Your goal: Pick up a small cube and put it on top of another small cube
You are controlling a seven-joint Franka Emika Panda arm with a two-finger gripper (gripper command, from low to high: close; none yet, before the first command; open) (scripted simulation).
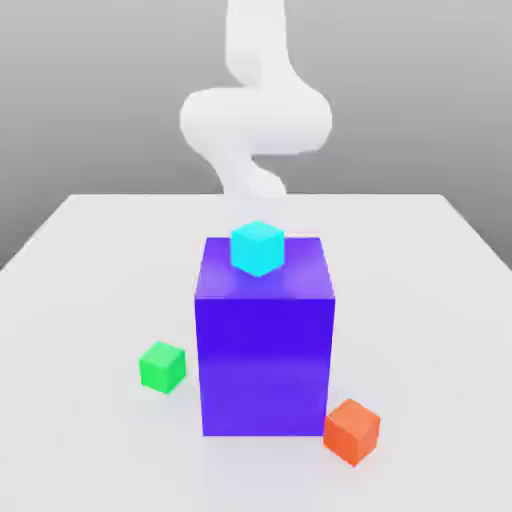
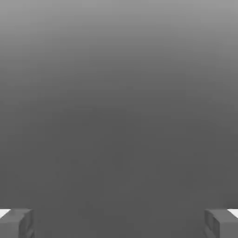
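Observation:
The small cube to pick up is hidden. The other small cube, bright green (image 1: 162,366), rests on the white table toward the exterior view's left, just beside the big blue-purple block. My white arm (image 1: 255,120) rises behind that block at the far side of the table. In the hand view my gripper (image 2: 119,223) is open, its two grey fingertips (image 2: 16,223) spread far apart with nothing between them, facing plain grey background.
The big blue-purple block (image 1: 265,350) stands mid-table with a cyan small cube (image 1: 257,248) on its top. An orange small cube (image 1: 351,431) sits at the block's front corner on the exterior view's right. The white table (image 1: 90,260) stretches wide around them.

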